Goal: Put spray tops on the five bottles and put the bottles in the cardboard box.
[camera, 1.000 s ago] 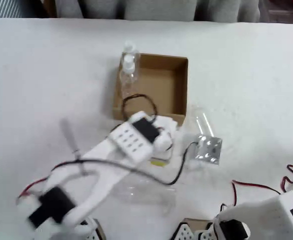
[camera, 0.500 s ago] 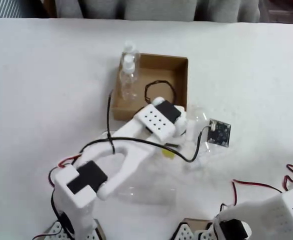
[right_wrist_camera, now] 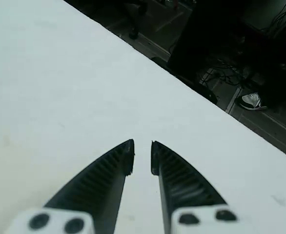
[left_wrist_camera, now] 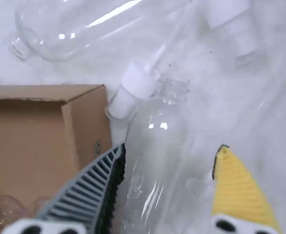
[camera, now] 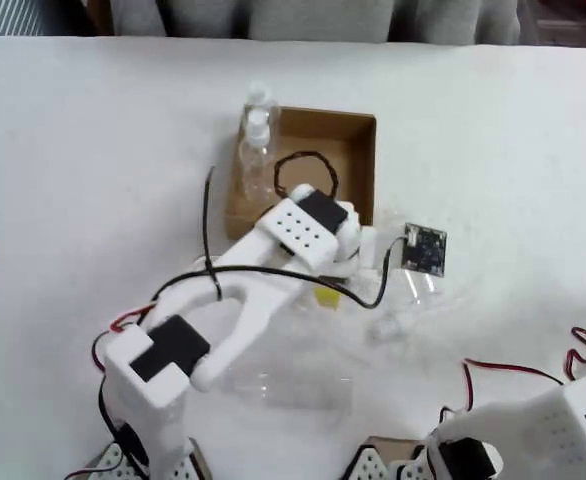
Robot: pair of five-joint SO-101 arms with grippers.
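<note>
**A:** Two arms at one white desk (camera: 73, 150). How much of them is cut off?

**B:** The right arm (camera: 533, 430) is cropped at the near right corner. Its right gripper (right_wrist_camera: 142, 156) hangs over bare desk, jaws all but together, with a sliver between the tips. The left arm (camera: 243, 300) runs from the near left corner to the desk's middle. Seen from above, its wrist covers most of the fingers.

**A:** And the left gripper (left_wrist_camera: 170, 151)?

**B:** Jaws apart, either side of a clear bottle (left_wrist_camera: 155, 146) lying just off the near right corner of the cardboard box (camera: 325, 118). The grey finger (left_wrist_camera: 99, 190) lies against it. Whether the yellow finger (left_wrist_camera: 235, 185) touches it, I cannot tell. The bottle's base is out of frame.

**A:** One box, then. Bottles?

**B:** Five that I can count, all faint against the white. Two standing bottles (camera: 258, 150) are upright at the box's left wall, towards its far corner. One is between the jaws. One lying bottle (camera: 283, 385) rests towards the desk's near edge, another to the right of the box.

**A:** Spray tops?

**B:** Four. One sits on each standing bottle, and two are loose. The nearer loose top (left_wrist_camera: 133, 87) is right beside the open neck of the bottle between the jaws. The farther loose top (left_wrist_camera: 231, 22) is blurred.
</note>
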